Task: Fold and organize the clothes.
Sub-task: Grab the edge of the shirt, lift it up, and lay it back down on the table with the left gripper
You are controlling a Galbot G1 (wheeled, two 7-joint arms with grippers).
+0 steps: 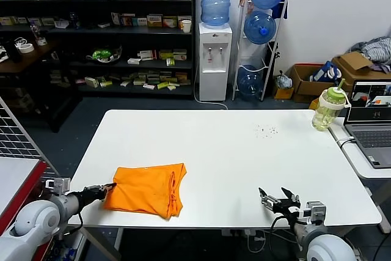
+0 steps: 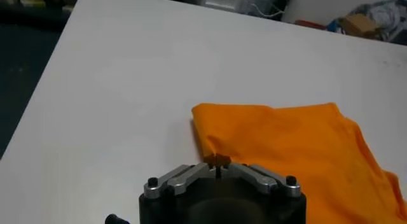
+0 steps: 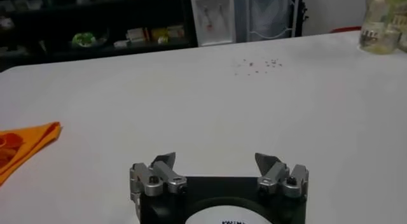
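The orange T-shirt (image 1: 148, 189) lies folded into a rough rectangle on the white table (image 1: 232, 151), near its front left edge. My left gripper (image 1: 110, 186) is at the shirt's left edge with its jaws closed on a pinch of the orange cloth. In the left wrist view the shirt (image 2: 292, 149) spreads out beyond the gripper (image 2: 218, 161). My right gripper (image 1: 274, 200) is open and empty above the table's front right part; its wrist view shows the gripper (image 3: 216, 160) over bare table and a corner of the shirt (image 3: 28, 142) far off.
A green-lidded bottle (image 1: 328, 107) stands at the table's far right corner, beside a laptop (image 1: 370, 120) on a side table. Small dark specks (image 1: 266, 129) lie on the table's far middle. Shelves, a water dispenser (image 1: 214, 59) and boxes stand behind.
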